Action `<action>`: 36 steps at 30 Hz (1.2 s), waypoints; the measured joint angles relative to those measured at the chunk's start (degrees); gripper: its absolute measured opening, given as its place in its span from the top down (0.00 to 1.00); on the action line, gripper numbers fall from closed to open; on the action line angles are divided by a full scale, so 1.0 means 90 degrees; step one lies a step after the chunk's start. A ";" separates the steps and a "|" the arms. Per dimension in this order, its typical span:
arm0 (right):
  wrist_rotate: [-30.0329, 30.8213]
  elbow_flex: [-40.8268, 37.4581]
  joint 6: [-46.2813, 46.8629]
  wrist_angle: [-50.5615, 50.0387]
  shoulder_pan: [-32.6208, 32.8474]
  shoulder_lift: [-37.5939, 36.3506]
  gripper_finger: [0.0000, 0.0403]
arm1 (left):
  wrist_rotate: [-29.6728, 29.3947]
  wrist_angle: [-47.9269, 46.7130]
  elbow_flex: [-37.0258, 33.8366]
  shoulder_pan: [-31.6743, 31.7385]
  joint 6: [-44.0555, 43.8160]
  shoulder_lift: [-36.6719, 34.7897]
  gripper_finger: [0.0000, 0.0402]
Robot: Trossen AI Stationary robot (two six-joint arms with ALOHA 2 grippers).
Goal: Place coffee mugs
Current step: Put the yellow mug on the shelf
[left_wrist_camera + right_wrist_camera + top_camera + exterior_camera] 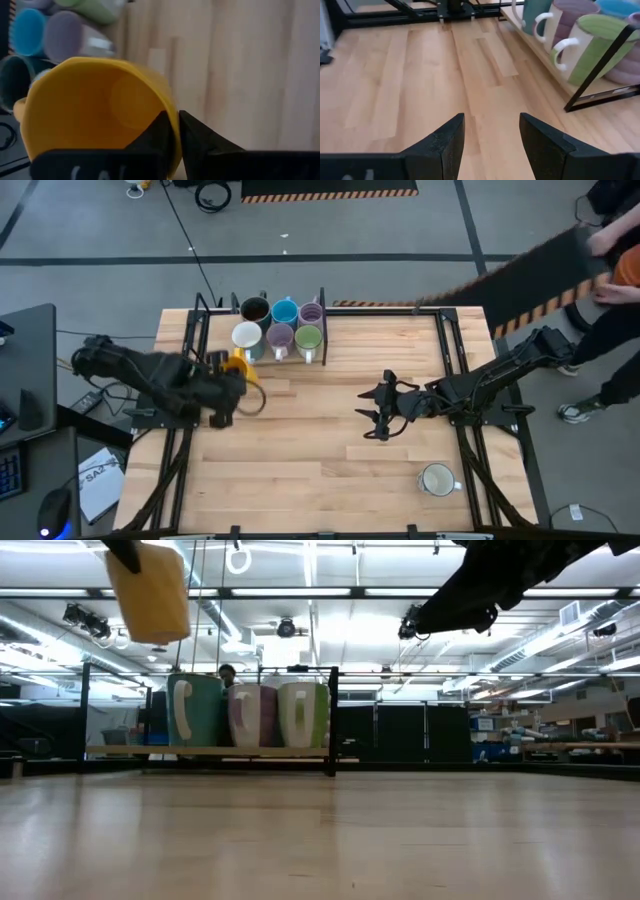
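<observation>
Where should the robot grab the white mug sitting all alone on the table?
Probably the rim of the white mug, coming straight down from above. It stands upright with its mouth open upward, and its handle sticks out to one side, so pinch the wall away from that.

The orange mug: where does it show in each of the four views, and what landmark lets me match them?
High view: orange mug at the left tool, just beside the rack's near left end.
Low view: top left, lifted off the table.
Left wrist view: fills the lower left, rim pinched by the tool's fingers.
Right wrist view: not in it.
Shared landmark: the green mug in the rack.
</observation>
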 joint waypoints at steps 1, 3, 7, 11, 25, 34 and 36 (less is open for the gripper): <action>0.0085 0.0000 -0.0075 0.0097 0.0000 0.0079 0.52 | -0.0006 0.0020 0.0000 0.0209 0.0232 -0.0068 0.91; 0.0292 0.0000 -0.0273 0.0196 -0.0005 0.0219 0.52 | -0.0042 0.0029 0.0000 0.0618 0.0755 -0.0195 0.91; 0.0538 0.0000 -0.0616 0.0566 -0.0123 0.0446 0.52 | -0.0024 0.0068 0.0000 0.1484 0.1750 -0.0421 0.91; 0.0518 0.0000 -0.0825 0.1091 -0.0343 0.0489 0.52 | 0.0219 0.0074 0.0002 0.2344 0.2654 -0.0601 0.90; 0.0100 0.0002 -0.1010 0.1492 -0.0765 0.0452 0.52 | 0.0649 -0.0150 0.0005 0.3720 0.6291 -0.0990 0.91; 0.0107 0.0002 -0.1433 0.1466 -0.0826 0.0452 0.52 | 0.0220 0.0412 0.0005 0.4995 0.7637 -0.0967 0.91; 0.0111 0.0002 -0.1529 0.1467 -0.0891 0.0452 0.52 | 0.0417 0.0598 0.0005 0.5461 0.7948 -0.0936 0.91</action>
